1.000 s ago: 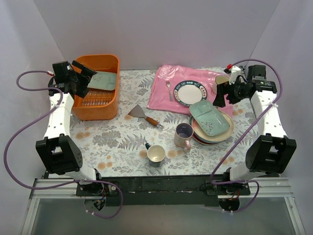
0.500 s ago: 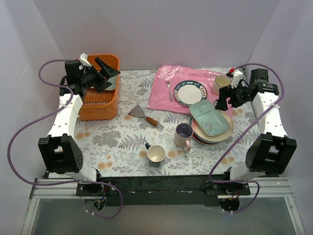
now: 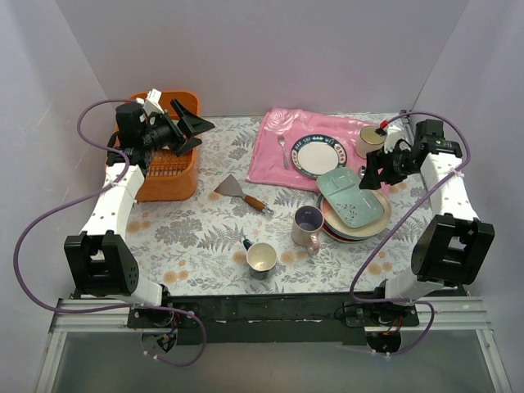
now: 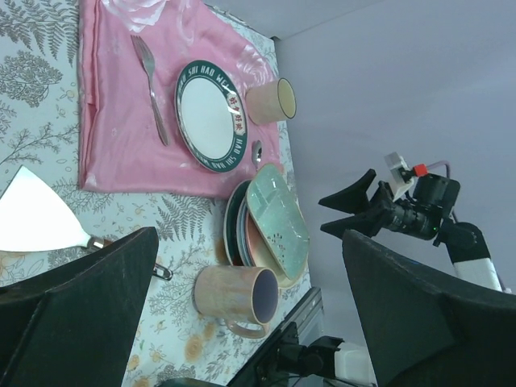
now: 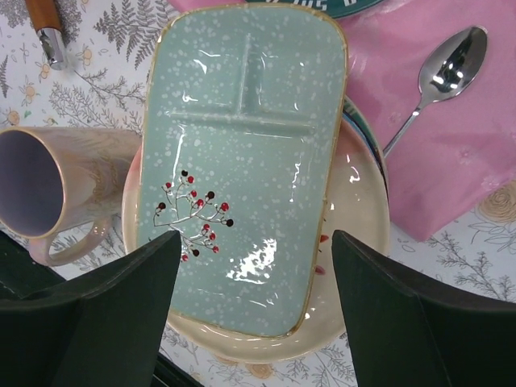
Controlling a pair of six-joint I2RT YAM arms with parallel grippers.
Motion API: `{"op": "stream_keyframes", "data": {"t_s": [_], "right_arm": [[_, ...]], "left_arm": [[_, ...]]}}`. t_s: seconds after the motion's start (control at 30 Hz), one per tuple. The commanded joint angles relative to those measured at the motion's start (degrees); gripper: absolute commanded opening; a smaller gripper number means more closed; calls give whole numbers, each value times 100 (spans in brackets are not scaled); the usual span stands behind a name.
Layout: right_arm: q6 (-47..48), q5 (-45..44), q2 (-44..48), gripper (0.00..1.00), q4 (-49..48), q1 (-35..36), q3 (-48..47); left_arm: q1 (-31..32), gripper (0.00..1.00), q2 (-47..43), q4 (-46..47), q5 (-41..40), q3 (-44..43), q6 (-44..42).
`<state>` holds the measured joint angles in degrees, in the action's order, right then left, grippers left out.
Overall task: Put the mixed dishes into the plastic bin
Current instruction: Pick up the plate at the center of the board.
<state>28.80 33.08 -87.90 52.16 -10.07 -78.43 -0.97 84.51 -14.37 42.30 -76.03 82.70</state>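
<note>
spread right jaws above mint tray-plate (image 5: 242,177)

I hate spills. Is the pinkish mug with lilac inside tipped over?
Upright: the pinkish lilac-lined mug stands on its base, mouth up.

Three mugs (image 3: 309,227) (image 3: 261,257) (image 3: 370,141), one orange bin (image 3: 164,184), one scraper (image 3: 243,194), one fork (image 4: 149,81) and one spoon (image 5: 443,68) are sitting out.

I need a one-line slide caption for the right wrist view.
Open right gripper above the mint-green tray-plate on its plate stack, lilac mug alongside.
</note>
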Motion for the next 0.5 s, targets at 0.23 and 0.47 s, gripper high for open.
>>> {"op": "stream_keyframes", "data": {"t_s": [0.23,0.47], "right_arm": [[-50,-302,-614,64,-30,-22,48],[-41,-346,-992,58,-31,-22,-49]], "left_arm": [[18,98,-374,479,296,299,238],[203,98,-374,532,322,334,291]]}}
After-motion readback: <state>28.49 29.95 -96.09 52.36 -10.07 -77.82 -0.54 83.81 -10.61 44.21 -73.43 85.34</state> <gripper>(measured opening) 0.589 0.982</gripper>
